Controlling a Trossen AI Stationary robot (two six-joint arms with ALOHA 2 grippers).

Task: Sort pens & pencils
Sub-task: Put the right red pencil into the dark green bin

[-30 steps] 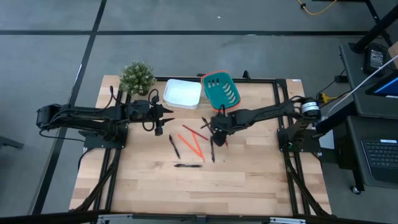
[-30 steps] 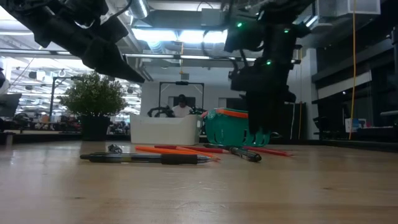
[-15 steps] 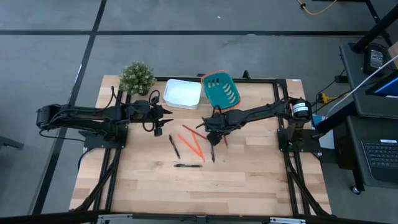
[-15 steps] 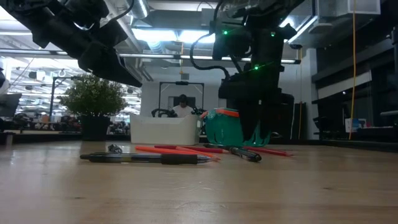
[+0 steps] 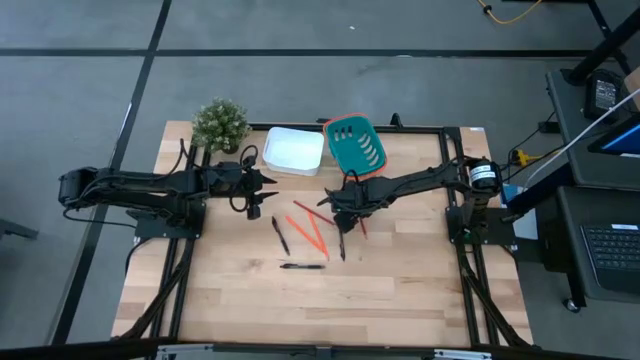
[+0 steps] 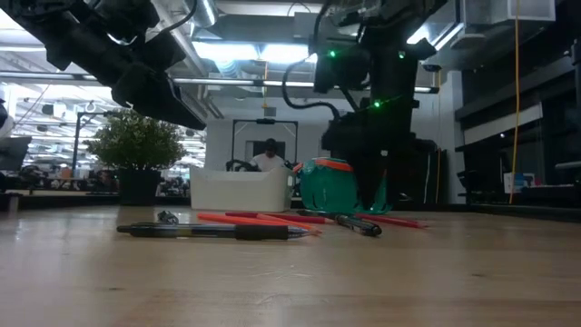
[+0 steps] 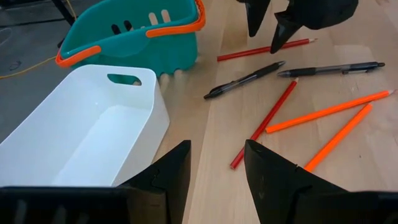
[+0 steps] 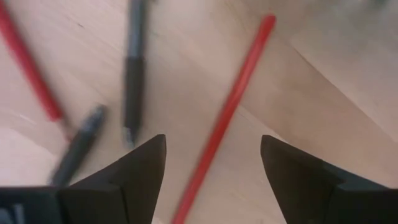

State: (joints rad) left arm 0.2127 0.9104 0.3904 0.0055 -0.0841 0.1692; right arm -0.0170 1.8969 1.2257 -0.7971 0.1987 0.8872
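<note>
Black fingers of the right pincer (image 5: 341, 207) stand wide apart, empty, tips pointing down just over the tabletop (image 5: 400, 280) near its middle. Right wrist view: a red pencil (image 8: 225, 111) runs between the two fingers (image 8: 134, 171) on the wood; two pens (image 8: 132, 74) lie just to one side, with a second red stick beyond them.

Left wrist view shows that pincer from farther off, dark tips hanging just above a red pencil (image 7: 264, 50), a pen (image 7: 245, 79) just this side of it.

High view: the scatter sits mid-tabletop. Orange-red pencils (image 5: 308, 232) fan out left of the right pincer, some crossing at shallow angles. One pen (image 5: 280, 235) lies left of the fan, slanted; one (image 5: 342, 244) just near of the pincer; one (image 5: 302, 266) nearest, lying left-right, apart from the others. Low view: that nearest pen (image 6: 213, 231) in the foreground, pencils (image 6: 259, 219) behind it.

Far of the scatter: teal basket (image 5: 356, 144) with orange rim, and white bin (image 5: 293, 150) touching or just beside its left. Small potted plant (image 5: 220, 123) at the far left.

Left pincer (image 5: 272, 180) hovers off the tabletop, left of the scatter and near of the bin, fingers (image 7: 171, 171) parted a moderate way, holding nothing.

A person (image 6: 266, 156) shows in the room beyond.
</note>
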